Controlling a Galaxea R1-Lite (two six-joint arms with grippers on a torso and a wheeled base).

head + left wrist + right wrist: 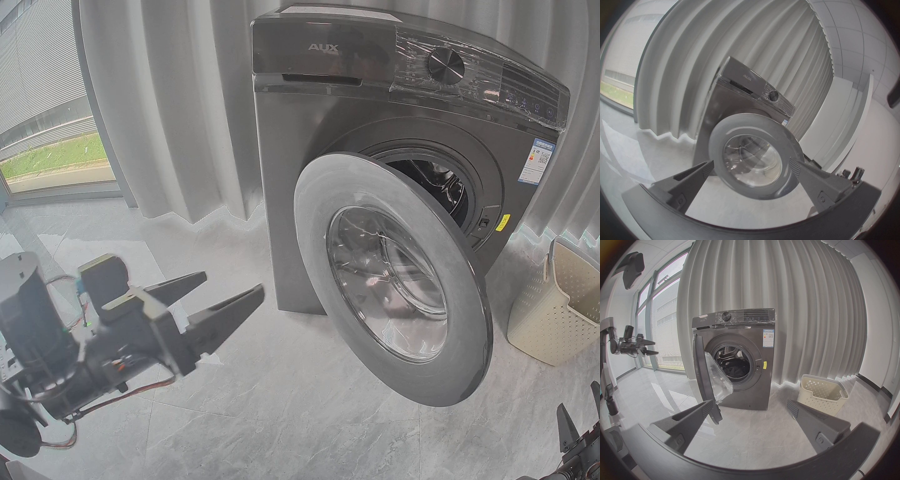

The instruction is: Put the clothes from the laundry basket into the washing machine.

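Firstly, washing machine (pixel 312 144) stood with door (pixel 394 281) open, clothes (pixel 735 368) inside; laundry basket (pixel 562 312) beside it; left end effector (pixel 232 282) and right end effector (pixel 749 404) both spread apart.

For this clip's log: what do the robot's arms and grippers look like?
Both are dark grey to black. The left gripper has two long, wedge-shaped fingers tapering to points, with ribbed pads near the tips, on a blocky housing. Thin red and black cables loop beneath its wrist. The right gripper has the same tapered fingers.
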